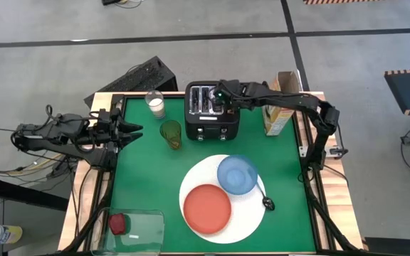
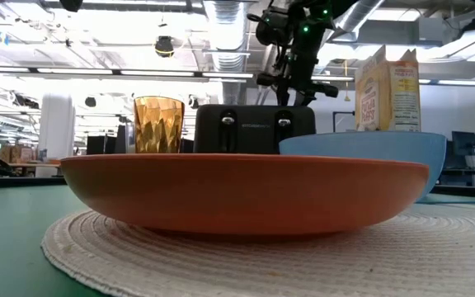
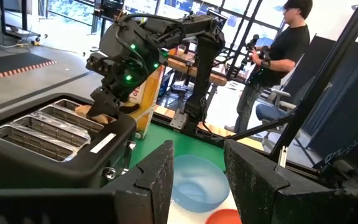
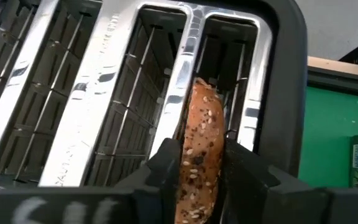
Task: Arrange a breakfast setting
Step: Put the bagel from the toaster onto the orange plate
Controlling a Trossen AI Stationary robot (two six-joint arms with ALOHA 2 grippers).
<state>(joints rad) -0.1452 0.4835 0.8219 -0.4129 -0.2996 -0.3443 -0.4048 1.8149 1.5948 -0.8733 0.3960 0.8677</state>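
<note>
A black toaster (image 1: 212, 112) stands at the table's far middle. My right gripper (image 1: 223, 98) is above its slots, pointing down, shut on a seeded bagel half (image 4: 199, 140). It also shows in the low view (image 2: 291, 78). The large white round plate (image 1: 251, 220) lies at the near middle, with the orange-red plate (image 1: 207, 208) and the blue bowl (image 1: 238, 174) resting on it. The dark spoon (image 1: 267, 203) lies at its right rim. My left gripper (image 1: 132, 131) is open and empty at the table's left edge. My right gripper pinches the bagel half between its two fingers (image 4: 163, 168), one on each flat face near its upper edge (image 4: 197, 180). The fingers come from above, pointing down. The bagel half stands on edge, its lower part down in the toaster's slot (image 4: 219, 93).
A glass of milk (image 1: 155, 104) and an amber cup (image 1: 171, 134) stand left of the toaster. A cereal box (image 1: 277, 114) stands right of it. A clear container (image 1: 130, 229) with a dark red food piece (image 1: 118, 224) sits at the near left corner. A person (image 3: 278, 62) stands beyond the table.
</note>
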